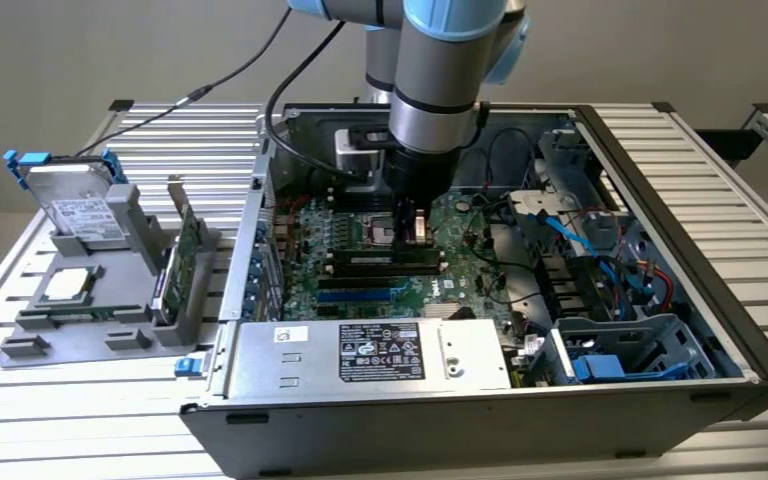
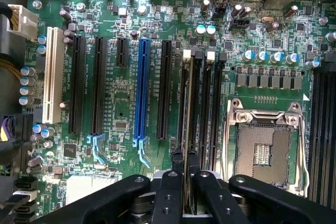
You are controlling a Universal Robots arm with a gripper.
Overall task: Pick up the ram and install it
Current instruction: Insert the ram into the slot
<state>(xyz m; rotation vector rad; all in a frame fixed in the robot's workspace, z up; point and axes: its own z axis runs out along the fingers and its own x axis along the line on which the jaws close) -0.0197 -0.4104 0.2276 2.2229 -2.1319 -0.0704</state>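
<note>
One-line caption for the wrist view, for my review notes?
Jaws shut on the ram, held edge-on along the memory slots beside the empty processor socket on the motherboard.

Arm (image 1: pixel 438 90) vert., pointing straight down; pincer (image 2: pixel 185 158) clamped narrow.

The text "DELL" is legible on the motherboard. The power supply (image 1: pixel 267 368), lower centre of the exterior view, bears a white label (image 1: pixel 381 352) with unreadable print; so does the hard drive (image 1: pixel 80 210), upper left.
</note>
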